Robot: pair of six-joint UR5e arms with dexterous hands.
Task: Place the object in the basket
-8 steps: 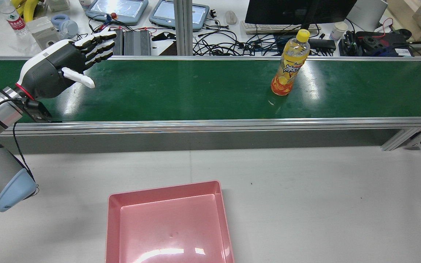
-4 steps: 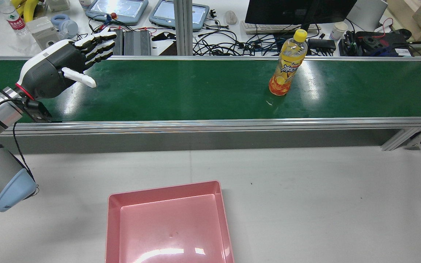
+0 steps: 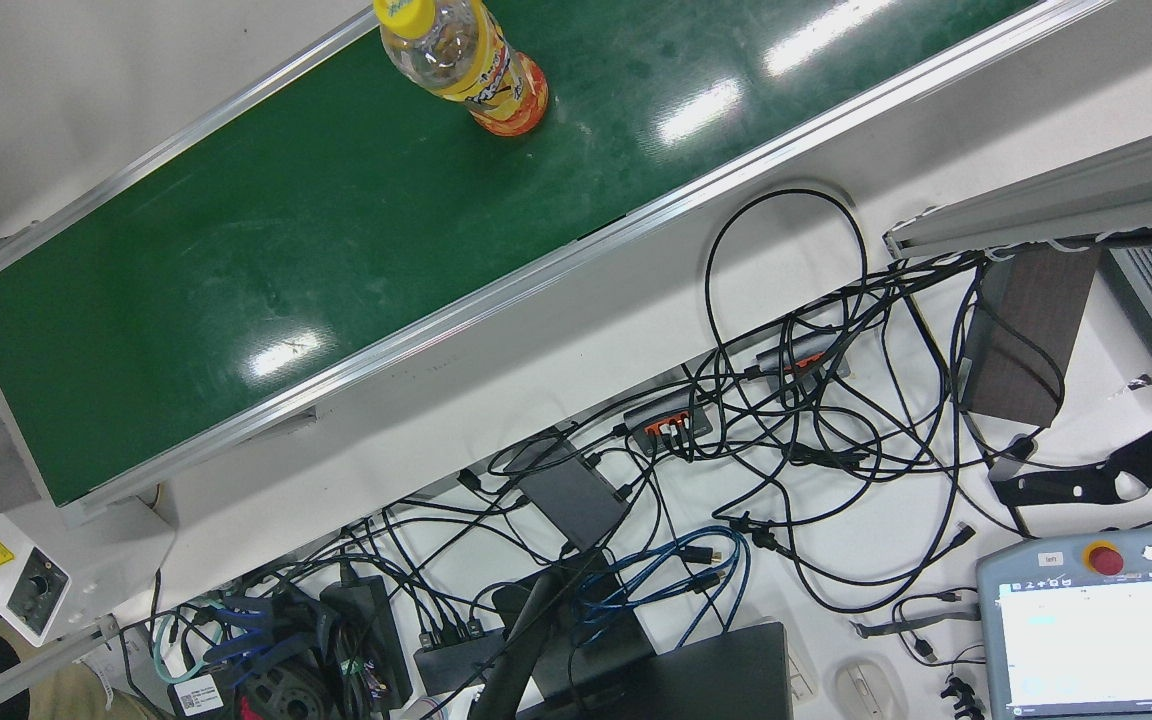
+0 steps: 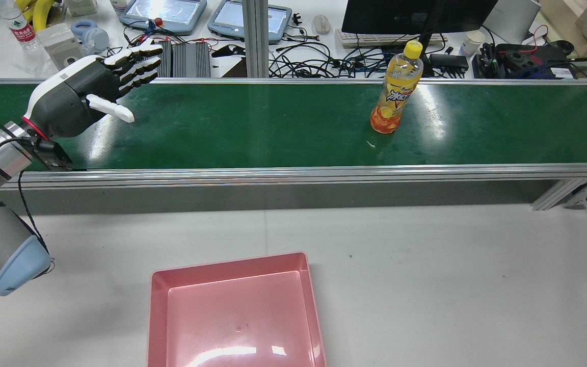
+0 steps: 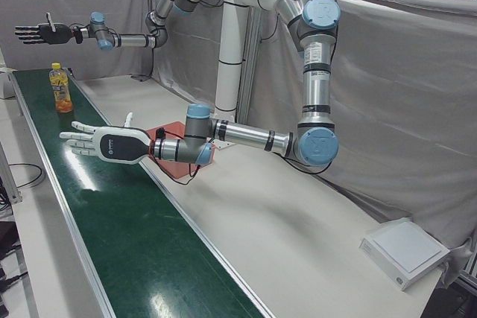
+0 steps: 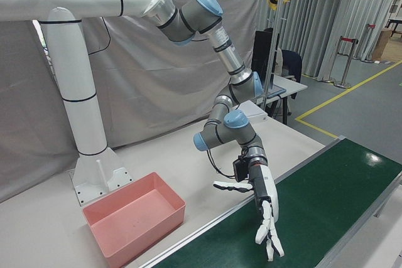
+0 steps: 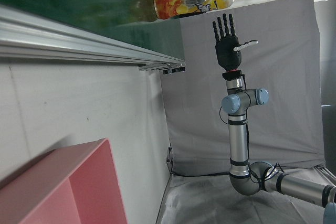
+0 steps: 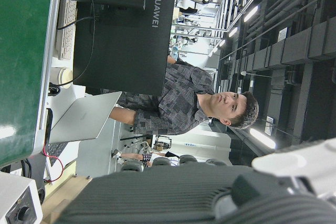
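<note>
Bottle (image 3: 461, 60) top cropped above conveyor belt (image 3: 236, 230).

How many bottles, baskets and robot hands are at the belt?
Bottle on the belt: 1
Pink basket: 1
Robot hands, left hand and right hand: 2
Total: 4

bright overhead light, white glare on green belt (image 4: 273, 122), sharp focus

Green belt (image 4: 273, 127): bottle (image 4: 394, 97) upright. Table (image 4: 426, 265): pink basket (image 4: 235, 311).
</note>
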